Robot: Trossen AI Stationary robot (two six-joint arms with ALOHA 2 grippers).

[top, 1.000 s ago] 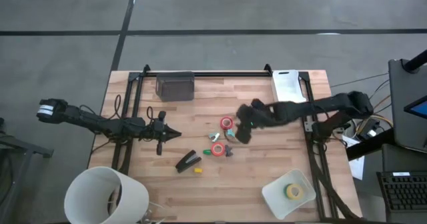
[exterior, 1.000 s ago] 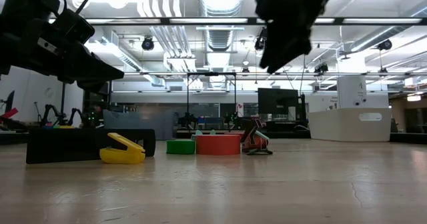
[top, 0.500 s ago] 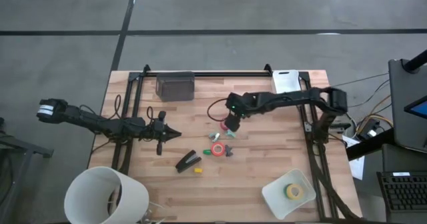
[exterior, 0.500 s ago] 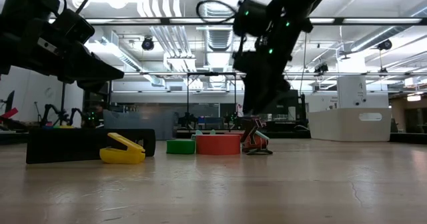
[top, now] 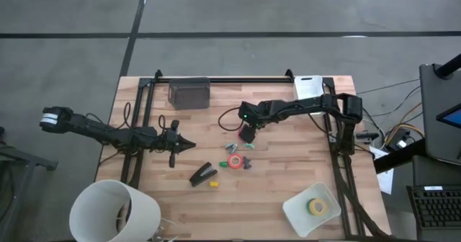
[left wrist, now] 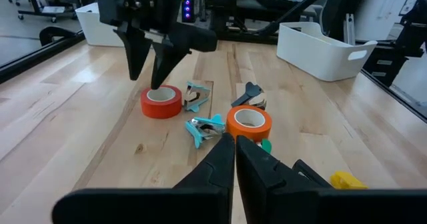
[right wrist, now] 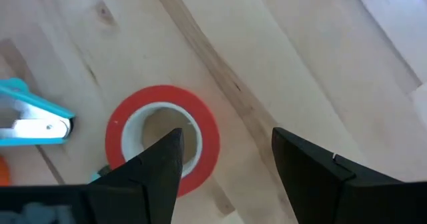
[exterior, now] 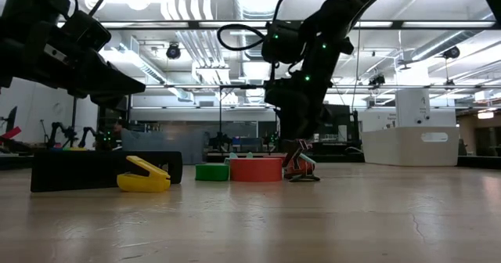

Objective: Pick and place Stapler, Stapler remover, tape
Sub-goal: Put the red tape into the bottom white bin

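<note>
A red tape roll (right wrist: 162,141) lies flat on the table, also showing in the left wrist view (left wrist: 161,101). My right gripper (right wrist: 227,154) hangs open just above it, pointing down, with one finger over the roll's pale core and the other outside its wall; I see no touch. An orange roll (left wrist: 249,123), teal clawed staple removers (left wrist: 207,127) and a green roll (exterior: 211,171) lie close by. The black stapler (top: 204,173) lies flat nearer the near edge. My left gripper (top: 185,145) is shut and waits left of the group.
A white bin (top: 311,207) at the near right holds a yellow roll (top: 317,207). Another white bin (top: 310,91) and a dark box (top: 189,93) sit at the far edge. A white bucket (top: 115,212) stands off the near left corner. A yellow piece (top: 214,184) lies by the stapler.
My right arm has reached toward the table's left and come down from well above the table until its gripper hangs just over the red roll. The rolls, stapler and removers have stayed where they were.
</note>
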